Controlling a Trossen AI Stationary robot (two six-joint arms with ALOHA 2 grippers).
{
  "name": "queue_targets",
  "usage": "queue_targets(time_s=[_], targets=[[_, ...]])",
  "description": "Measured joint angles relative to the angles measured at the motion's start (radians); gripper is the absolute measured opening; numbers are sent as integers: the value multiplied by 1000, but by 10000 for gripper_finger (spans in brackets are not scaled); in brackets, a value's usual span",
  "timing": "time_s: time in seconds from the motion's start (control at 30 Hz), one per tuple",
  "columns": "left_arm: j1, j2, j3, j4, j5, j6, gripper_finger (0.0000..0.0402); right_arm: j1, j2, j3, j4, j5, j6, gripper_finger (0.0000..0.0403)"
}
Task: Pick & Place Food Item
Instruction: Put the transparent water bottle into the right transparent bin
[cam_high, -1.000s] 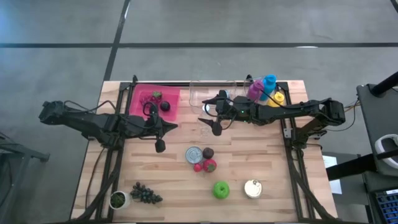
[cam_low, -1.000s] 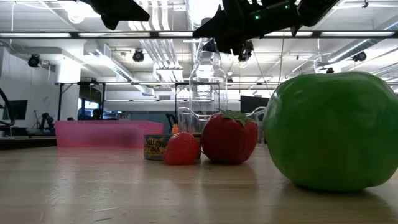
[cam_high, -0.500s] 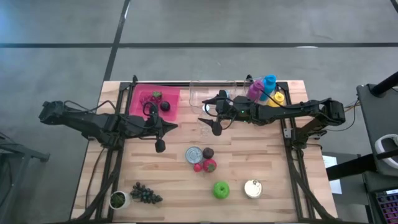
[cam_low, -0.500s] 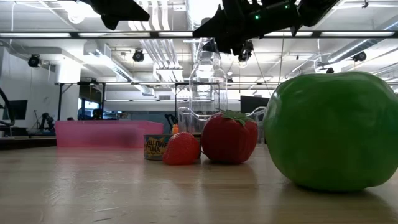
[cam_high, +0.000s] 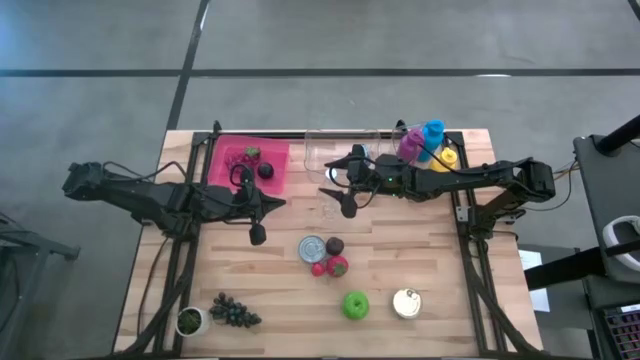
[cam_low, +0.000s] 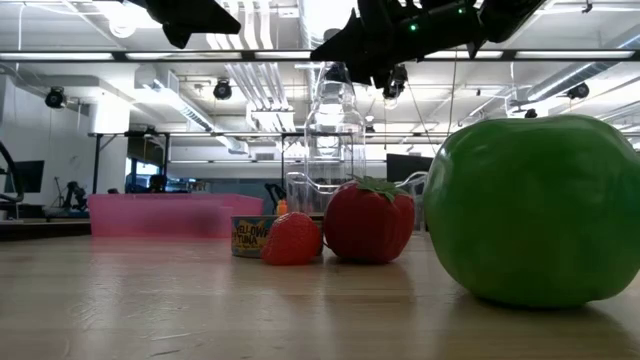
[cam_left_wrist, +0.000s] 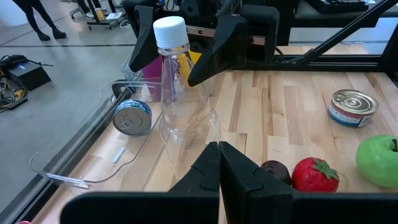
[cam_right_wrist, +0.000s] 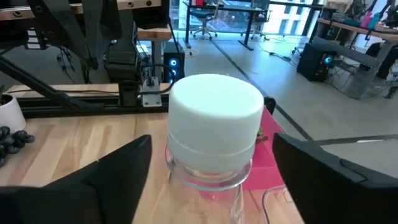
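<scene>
A clear plastic bottle (cam_left_wrist: 180, 99) with a white cap (cam_right_wrist: 214, 118) stands upright on its base at mid-table (cam_high: 330, 208). My right gripper (cam_right_wrist: 211, 142) reaches in level from the table's right. It is open, one finger on each side of the cap with a gap on both sides, and it touches nothing. My left gripper (cam_high: 257, 236) hovers shut and empty left of the bottle, above the table, its shut fingertips (cam_left_wrist: 219, 149) pointing at the bottle. Food lies nearer the front: a tuna can (cam_high: 312, 248), a plum (cam_high: 335, 245), strawberries (cam_high: 333, 266) and a green apple (cam_high: 355, 304).
A pink bin (cam_high: 225, 165) holding small fruit sits at the far left. A clear tray (cam_high: 345, 148) stands at the far middle, with coloured bottles (cam_high: 425, 145) to its right. Grapes (cam_high: 235, 313), a small potted plant (cam_high: 189, 321) and another can (cam_high: 406, 302) lie near the front edge.
</scene>
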Motion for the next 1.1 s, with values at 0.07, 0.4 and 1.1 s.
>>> queue_targets(time_s=[0.07,0.4,1.1], targets=[[0,0,0,0,0,0,1,0,0,0,0,0,1,308],[0,0,0,0,0,0,1,0,0,0,1,0,8,230],[0,0,0,0,0,0,1,0,0,0,4,0,11,157]])
